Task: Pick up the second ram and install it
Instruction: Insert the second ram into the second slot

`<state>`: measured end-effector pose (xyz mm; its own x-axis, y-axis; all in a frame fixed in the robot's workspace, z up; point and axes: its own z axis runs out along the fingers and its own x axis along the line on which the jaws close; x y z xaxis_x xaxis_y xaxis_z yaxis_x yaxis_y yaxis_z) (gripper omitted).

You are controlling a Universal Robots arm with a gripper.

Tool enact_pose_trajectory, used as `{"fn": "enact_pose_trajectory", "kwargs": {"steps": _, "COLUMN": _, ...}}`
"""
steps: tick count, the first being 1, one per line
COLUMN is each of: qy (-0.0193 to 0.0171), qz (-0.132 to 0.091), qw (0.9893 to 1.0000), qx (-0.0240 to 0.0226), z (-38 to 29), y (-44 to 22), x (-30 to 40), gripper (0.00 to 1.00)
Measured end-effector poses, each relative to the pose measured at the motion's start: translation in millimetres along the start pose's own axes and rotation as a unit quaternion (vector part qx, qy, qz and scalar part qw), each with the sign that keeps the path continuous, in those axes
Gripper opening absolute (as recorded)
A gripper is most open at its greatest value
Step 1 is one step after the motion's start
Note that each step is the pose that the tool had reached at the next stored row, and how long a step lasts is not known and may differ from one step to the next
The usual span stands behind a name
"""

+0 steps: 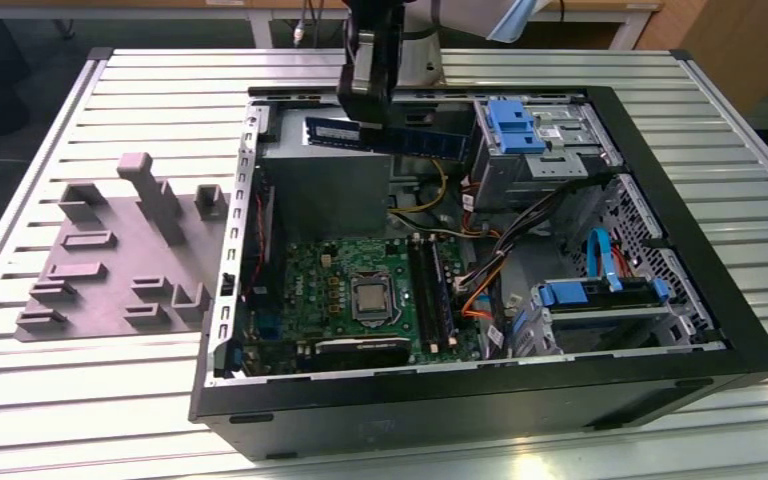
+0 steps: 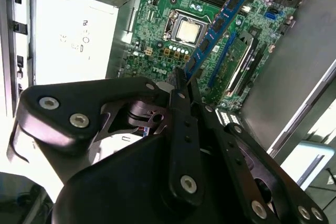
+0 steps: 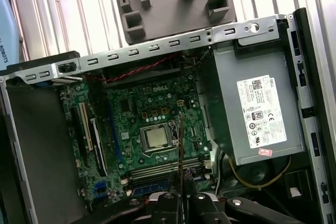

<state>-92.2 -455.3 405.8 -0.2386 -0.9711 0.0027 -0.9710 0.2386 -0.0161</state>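
You have the second ram [image 1: 391, 137] clamped near its middle in the gripper [image 1: 364, 118], its jaws pinched on the thin board, and it hangs in the air above the motherboard, well clear of it. Treat it as light and stiff but fragile: it looks easy to crack or twist if levered from that grip. Judge the safest hold as flat on the board's faces, away from the contact edge. In the second wrist view it juts out from the fingers [image 2: 181, 124].
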Motion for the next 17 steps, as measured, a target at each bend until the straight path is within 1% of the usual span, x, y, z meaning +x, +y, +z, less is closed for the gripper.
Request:
{"fn": "enact_pose_trajectory", "kwargs": {"steps": 4, "qy": 0.0003, "qz": 0.017, "qw": 0.9998, "qx": 0.0000, "z": 0.2, "y": 0.0, "x": 0.0, "gripper": 0.14}}
{"fn": "enact_pose_trajectory", "kwargs": {"steps": 7, "qy": 0.0006, "qz": 0.033, "qw": 0.9995, "qx": -0.0001, "z": 0.3, "y": 0.0, "x": 0.0, "gripper": 0.14}}
{"fn": "enact_pose_trajectory", "kwargs": {"steps": 11, "qy": 0.0009, "qz": 0.052, "qw": 0.9986, "qx": -0.0001, "z": 0.5, "y": 0.0, "x": 0.0, "gripper": 0.14}}
{"fn": "enact_pose_trajectory", "kwargs": {"steps": 17, "qy": 0.0013, "qz": 0.077, "qw": 0.9970, "qx": -0.0002, "z": 0.6, "y": 0.0, "x": 0.0, "gripper": 0.14}}
